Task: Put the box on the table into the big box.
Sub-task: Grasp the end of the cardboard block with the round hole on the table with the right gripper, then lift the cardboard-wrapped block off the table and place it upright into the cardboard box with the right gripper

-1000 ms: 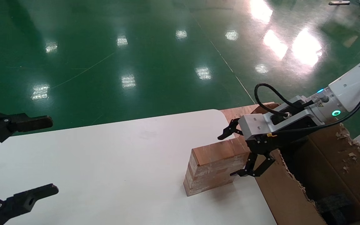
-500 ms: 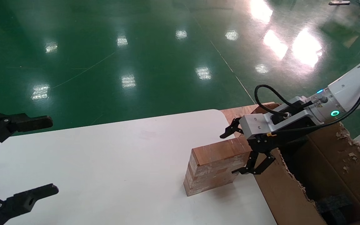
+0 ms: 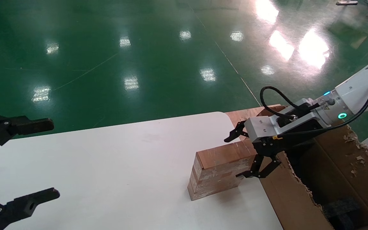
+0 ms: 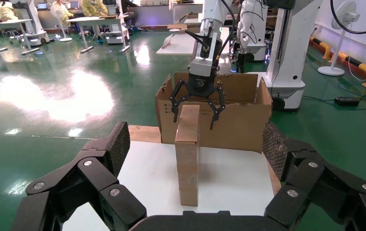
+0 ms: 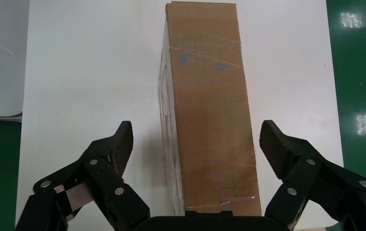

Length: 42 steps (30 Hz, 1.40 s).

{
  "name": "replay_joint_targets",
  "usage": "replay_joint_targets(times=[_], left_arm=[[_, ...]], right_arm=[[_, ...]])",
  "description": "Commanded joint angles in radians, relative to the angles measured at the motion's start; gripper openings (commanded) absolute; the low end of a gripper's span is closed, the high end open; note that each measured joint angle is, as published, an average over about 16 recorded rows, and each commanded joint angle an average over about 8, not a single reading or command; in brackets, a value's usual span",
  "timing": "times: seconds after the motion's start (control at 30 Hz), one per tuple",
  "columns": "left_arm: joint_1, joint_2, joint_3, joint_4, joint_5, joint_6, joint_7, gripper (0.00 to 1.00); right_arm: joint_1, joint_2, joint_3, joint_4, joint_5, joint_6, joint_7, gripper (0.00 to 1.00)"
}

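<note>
The box (image 3: 220, 169) is a small brown cardboard one standing on a narrow side near the right edge of the white table (image 3: 107, 166). My right gripper (image 3: 233, 157) is open and straddles the box's end nearest the big box, one finger on each side with gaps showing. The right wrist view looks down on the box (image 5: 210, 106) between the spread fingers (image 5: 109, 154). The big box (image 3: 286, 198), a torn-edged carton with black foam inside, stands just right of the table. My left gripper (image 3: 53, 158) hangs open and parked at the far left.
A brown wooden board (image 3: 241, 115) lies under the carton beside the table's rounded corner. Green glossy floor surrounds the table. In the left wrist view the box (image 4: 187, 154) stands in front of the carton (image 4: 239, 120), with the right gripper (image 4: 193, 120) over it.
The right gripper has edged very slightly towards the carton, still open around the box. The box and the left arm have not moved.
</note>
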Motion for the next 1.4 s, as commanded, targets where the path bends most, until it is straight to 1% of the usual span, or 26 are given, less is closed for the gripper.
replay_joint_targets(times=[0.03, 0.2, 0.23, 0.27, 0.47, 0.5, 0.53, 0.8, 0.97, 1.2, 1.3, 1.4], left_arm=[[0.0, 0.0, 0.0, 0.0, 0.0, 0.0, 0.0, 1.0], [0.0, 0.0, 0.0, 0.0, 0.0, 0.0, 0.0, 1.0], [0.0, 0.0, 0.0, 0.0, 0.0, 0.0, 0.0, 0.98], [0.0, 0.0, 0.0, 0.0, 0.0, 0.0, 0.0, 0.9], [0.0, 0.0, 0.0, 0.0, 0.0, 0.0, 0.0, 0.15], [0.0, 0.0, 0.0, 0.0, 0.0, 0.0, 0.0, 0.05], [0.0, 0.0, 0.0, 0.0, 0.0, 0.0, 0.0, 0.0], [0.0, 0.0, 0.0, 0.0, 0.0, 0.0, 0.0, 0.0], [0.0, 0.0, 0.0, 0.0, 0.0, 0.0, 0.0, 0.0], [0.0, 0.0, 0.0, 0.0, 0.0, 0.0, 0.0, 0.0], [0.0, 0.0, 0.0, 0.0, 0.0, 0.0, 0.0, 0.0], [0.0, 0.0, 0.0, 0.0, 0.0, 0.0, 0.0, 0.0]], right_arm=[[0.0, 0.0, 0.001, 0.001, 0.0, 0.0, 0.0, 0.0], [0.0, 0.001, 0.001, 0.001, -0.001, 0.0, 0.001, 0.0], [0.0, 0.001, 0.002, 0.001, -0.001, 0.0, 0.001, 0.0], [0.0, 0.001, 0.002, 0.002, -0.001, 0.0, 0.001, 0.0], [0.0, 0.001, 0.002, 0.002, -0.001, 0.0, 0.001, 0.0], [0.0, 0.001, 0.002, 0.002, -0.001, 0.0, 0.001, 0.0], [0.0, 0.001, 0.002, 0.002, -0.001, 0.0, 0.001, 0.0], [0.006, 0.007, 0.0, 0.014, -0.001, 0.008, 0.012, 0.0], [0.04, 0.028, -0.009, 0.047, 0.001, 0.012, 0.067, 0.0], [0.142, 0.085, -0.009, 0.122, 0.019, 0.022, 0.22, 0.0], [0.207, 0.111, -0.01, 0.152, 0.015, 0.038, 0.309, 0.0], [0.279, 0.136, -0.014, 0.176, -0.003, 0.06, 0.418, 0.0]])
